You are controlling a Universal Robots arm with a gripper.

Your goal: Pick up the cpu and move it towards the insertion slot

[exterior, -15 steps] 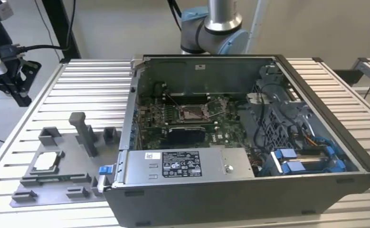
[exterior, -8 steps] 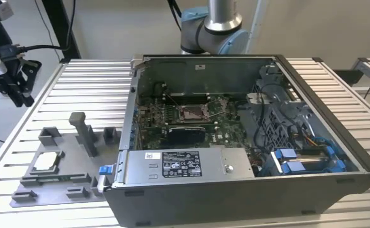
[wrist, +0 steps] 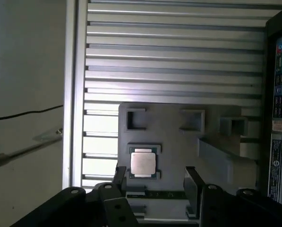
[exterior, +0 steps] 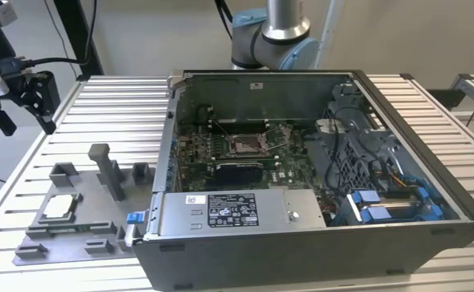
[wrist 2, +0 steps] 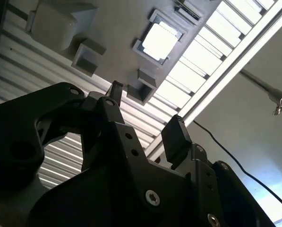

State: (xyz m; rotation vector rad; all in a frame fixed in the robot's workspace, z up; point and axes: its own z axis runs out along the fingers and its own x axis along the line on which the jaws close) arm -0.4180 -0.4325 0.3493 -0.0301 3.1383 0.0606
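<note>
Far on the exterior view's left, raised: the hand, spread wide, gripping nothing. Lower and just rightward, on the ribbed table: the cpu, flat, silver side up in a grey holder, well apart from the hand. Further right, inside the open computer case: the insertion slot, metal-framed, dark in the centre.

One open computer case stands on the counter, with one insertion slot inside it. Beside the case lies one grey fixture plate, holding one cpu and possibly one green memory stick. One gripper, two jaws.
</note>
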